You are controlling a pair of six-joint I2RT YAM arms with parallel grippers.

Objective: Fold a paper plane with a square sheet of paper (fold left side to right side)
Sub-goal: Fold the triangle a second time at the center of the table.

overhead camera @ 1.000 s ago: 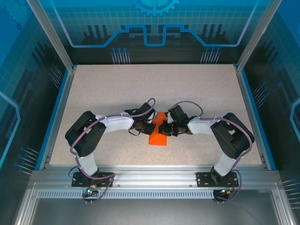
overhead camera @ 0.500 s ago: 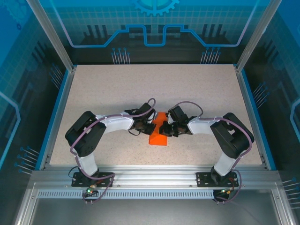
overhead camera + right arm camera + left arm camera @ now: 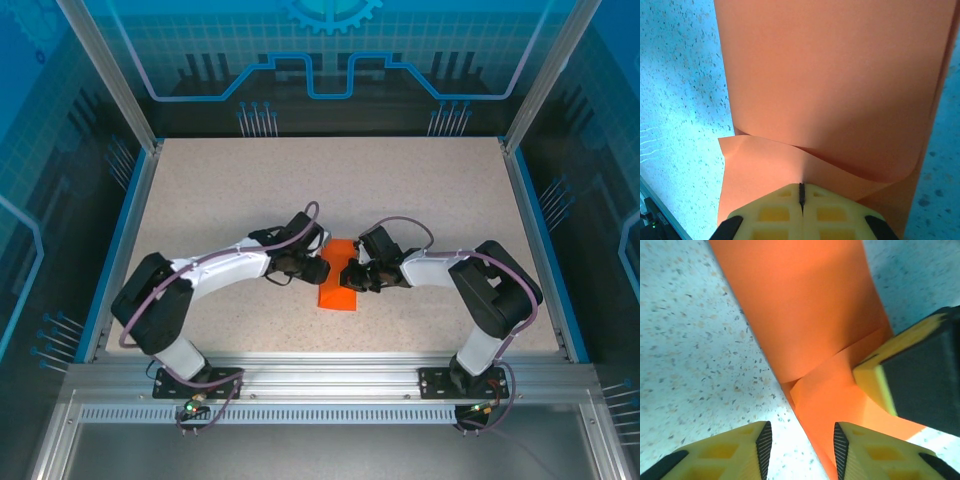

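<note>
The square sheet of paper [image 3: 337, 291] is bright orange and lies folded into a narrow oblong at the table's middle, between both grippers. My left gripper [image 3: 318, 268] is at its left edge. In the left wrist view that gripper [image 3: 802, 450] is open, and the paper's [image 3: 805, 315] edge runs into the gap, with one finger over the sheet. My right gripper [image 3: 351, 276] is at the paper's right side. In the right wrist view it [image 3: 801, 189] is shut, pinching a raised flap of the paper [image 3: 830, 75]. A right gripper finger [image 3: 890, 375] rests on the paper in the left wrist view.
The speckled table [image 3: 220, 200] has blue raised rails along its left side [image 3: 125, 240] and right side [image 3: 540, 240]. An aluminium frame [image 3: 320, 375] carrying both arm bases runs along the near edge.
My left gripper has opened from shut, letting go of the paper's edge, and the left arm's elbow has swung out to the left. The right arm and the paper have not moved.
</note>
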